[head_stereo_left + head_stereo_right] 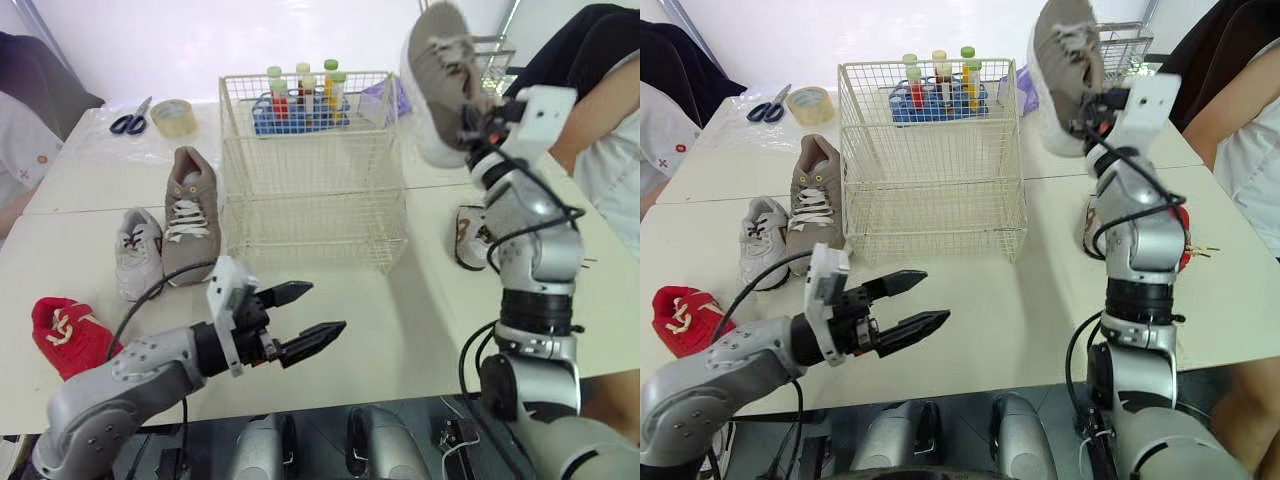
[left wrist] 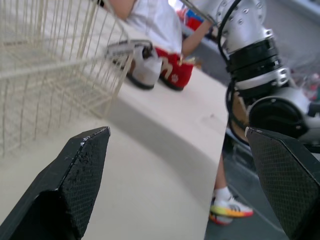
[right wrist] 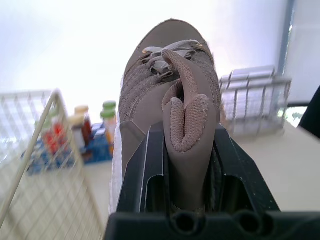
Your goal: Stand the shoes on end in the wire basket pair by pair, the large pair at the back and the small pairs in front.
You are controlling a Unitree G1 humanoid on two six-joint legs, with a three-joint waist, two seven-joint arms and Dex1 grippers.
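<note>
A lab-like workroom: white tables point(image 1: 400, 330) pushed together, a blue rack of capped tubes point(image 1: 938, 88), tape point(image 1: 174, 118), scissors point(image 1: 130, 122).

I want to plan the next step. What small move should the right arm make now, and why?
Probably swing the large shoe left, over the back of the basket. The right gripper holds it high, right of the basket, which has no shoes in it yet.
</note>
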